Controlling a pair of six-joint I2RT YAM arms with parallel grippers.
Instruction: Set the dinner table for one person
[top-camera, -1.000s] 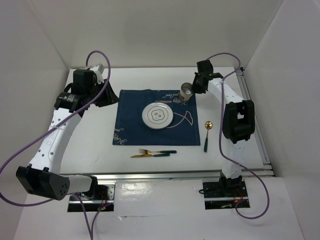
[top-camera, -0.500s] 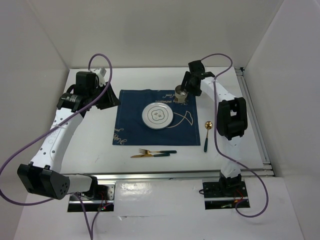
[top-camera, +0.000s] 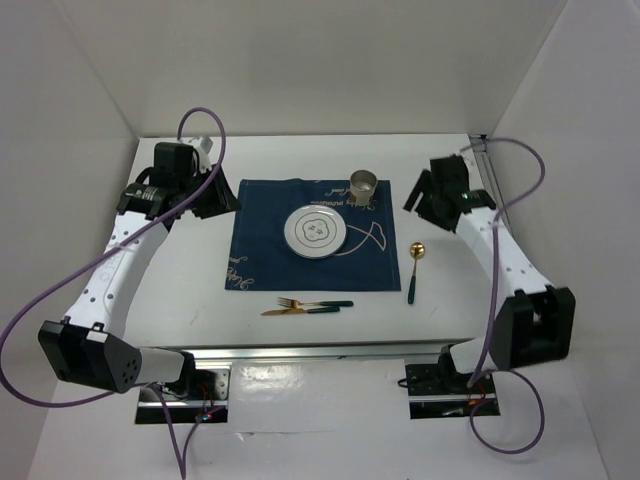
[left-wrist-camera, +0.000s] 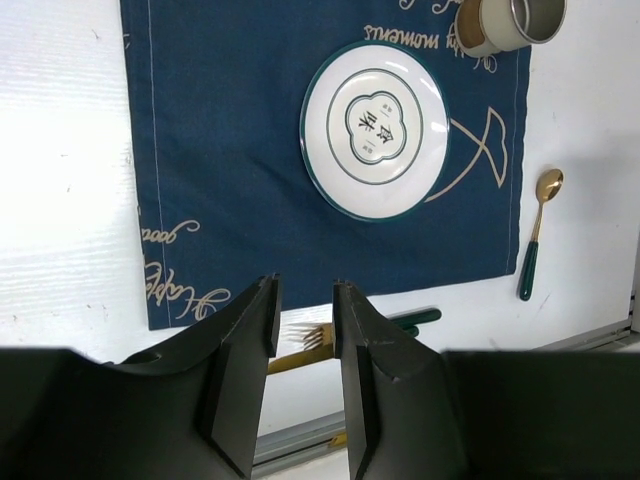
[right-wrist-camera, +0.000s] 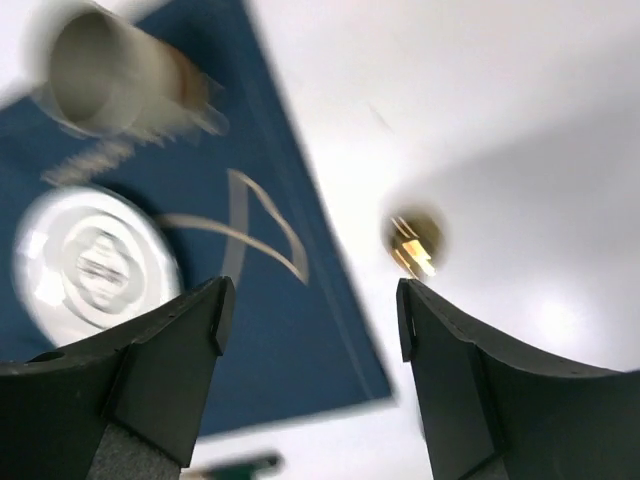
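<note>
The dinner table (top-camera: 190, 280) is a white top with a navy placemat (top-camera: 268, 262) in its middle. On the mat sit a white plate (top-camera: 316, 232) and, at the far right corner, a grey cup (top-camera: 362, 186) standing upright. A gold spoon with a green handle (top-camera: 414, 268) lies right of the mat. A gold fork and knife (top-camera: 305, 306) lie in front of it. My right gripper (top-camera: 420, 196) hovers open and empty to the right of the cup (right-wrist-camera: 105, 72), well apart from it. My left gripper (top-camera: 222, 203) hangs off the mat's far left corner, its jaws slightly apart with nothing between them.
Silver rails (top-camera: 505, 215) edge the table on the right and along the near side. White walls close in the left, back and right. In the left wrist view, the fork's tines (left-wrist-camera: 312, 337) show past the gripper (left-wrist-camera: 306, 285), with the plate (left-wrist-camera: 375, 128) and spoon (left-wrist-camera: 535, 240) beyond.
My right gripper set the cup upright on the mat's far right corner, opened, and drew back to the right. The left arm has barely shifted.
</note>
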